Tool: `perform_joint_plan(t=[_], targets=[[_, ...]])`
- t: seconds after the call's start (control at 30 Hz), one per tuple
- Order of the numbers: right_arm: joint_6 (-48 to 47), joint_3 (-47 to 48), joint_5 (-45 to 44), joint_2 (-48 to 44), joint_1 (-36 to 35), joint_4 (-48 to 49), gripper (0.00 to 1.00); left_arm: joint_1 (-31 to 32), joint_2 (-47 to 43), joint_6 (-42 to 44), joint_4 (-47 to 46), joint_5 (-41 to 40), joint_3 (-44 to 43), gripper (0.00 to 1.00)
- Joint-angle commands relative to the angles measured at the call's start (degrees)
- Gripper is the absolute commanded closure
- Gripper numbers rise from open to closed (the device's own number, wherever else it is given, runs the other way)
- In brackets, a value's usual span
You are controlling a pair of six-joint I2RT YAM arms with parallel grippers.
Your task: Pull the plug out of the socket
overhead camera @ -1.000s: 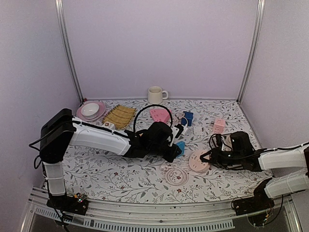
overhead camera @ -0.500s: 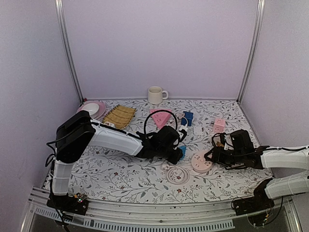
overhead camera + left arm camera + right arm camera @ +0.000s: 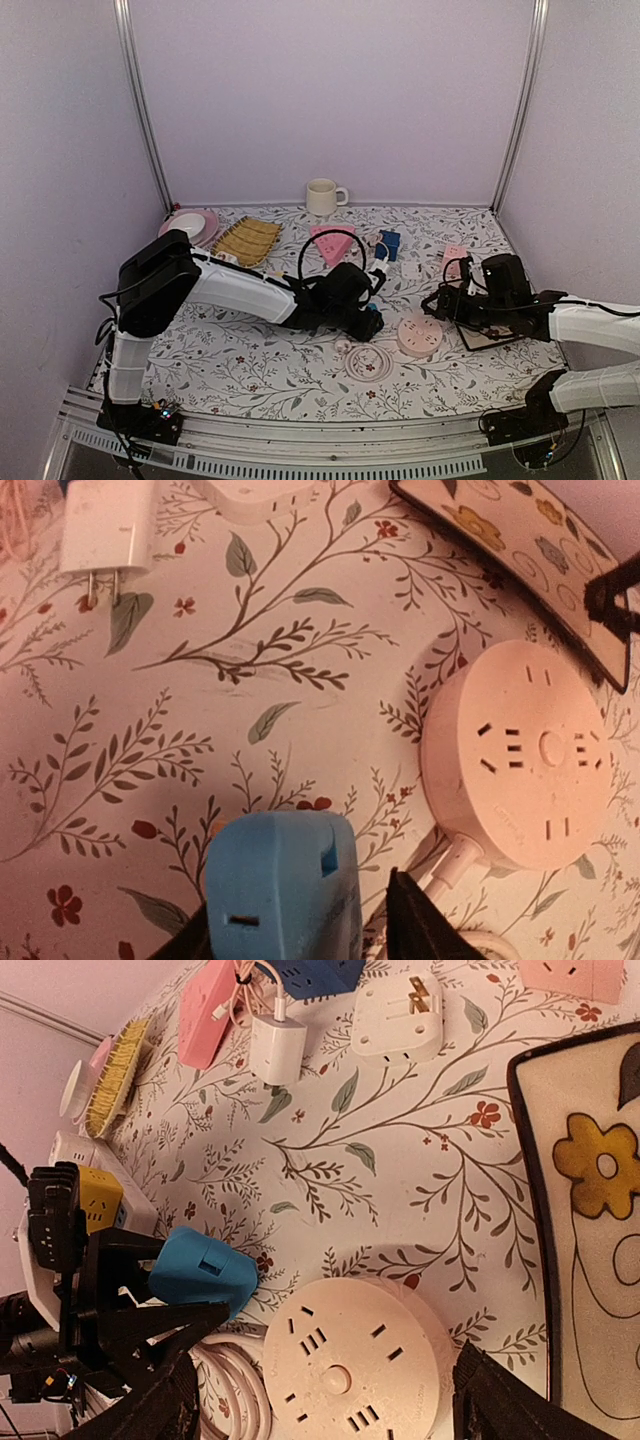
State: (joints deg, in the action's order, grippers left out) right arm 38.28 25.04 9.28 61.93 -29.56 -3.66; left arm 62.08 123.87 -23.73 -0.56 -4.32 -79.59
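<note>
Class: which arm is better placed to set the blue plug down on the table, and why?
Left. The left gripper is opening around the plug, which is already clear of the round socket. The right gripper is open near the socket and holds nothing.

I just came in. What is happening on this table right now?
The left arm's fingers are letting go of a blue plug, beside the round pink socket and apart from it. The plug is already out: the socket's face shows only bare holes. The right arm's fingers are spread wide near the socket, not clamped on it.
</note>
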Motion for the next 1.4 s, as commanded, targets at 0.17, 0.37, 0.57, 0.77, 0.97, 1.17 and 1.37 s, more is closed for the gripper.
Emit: perform_joint_plan(t=[0.17,0.37,0.57,0.77,0.97,1.17,1.37], targets=[[-1.88,2.8,-2.34,-2.69,0.07,-2.36,0.07,-0.39,-5.29,-0.22,-1.86,-0.5,3.85,0.22],[-2.92,4.81,-3.16,-1.24,-0.63,-1.84,0.04,-0.41,-13.17,0.17,-2.15,-2.45,7.78,0.05],[-3.36,5.98,-3.31,-0.34,-2.19,-0.3,0.02,-0.39,-21.72,-0.66,-1.38,-4.87,12.69,0.05],[-4.58,8.53,-4.83,2.49,-5.55,1.31,0.01,-0.71,-32.2,-4.66,1.61,-8.21,19.72,0.06],[-3.89,8.92,-4.52,5.68,-8.34,4.7,0.01,-1.82,-42.54,-15.98,7.25,-13.5,25.97,0.07],[-3.62,9.3,-4.87,7.35,-9.55,5.59,0.01,-3.57,-52.37,-32.96,7.87,-17.16,35.52,0.08],[-3.5,9.46,-4.97,7.41,-9.65,5.84,0.01,-8.1,-55.86,-43.53,0.79,-14.36,43.13,0.1]])
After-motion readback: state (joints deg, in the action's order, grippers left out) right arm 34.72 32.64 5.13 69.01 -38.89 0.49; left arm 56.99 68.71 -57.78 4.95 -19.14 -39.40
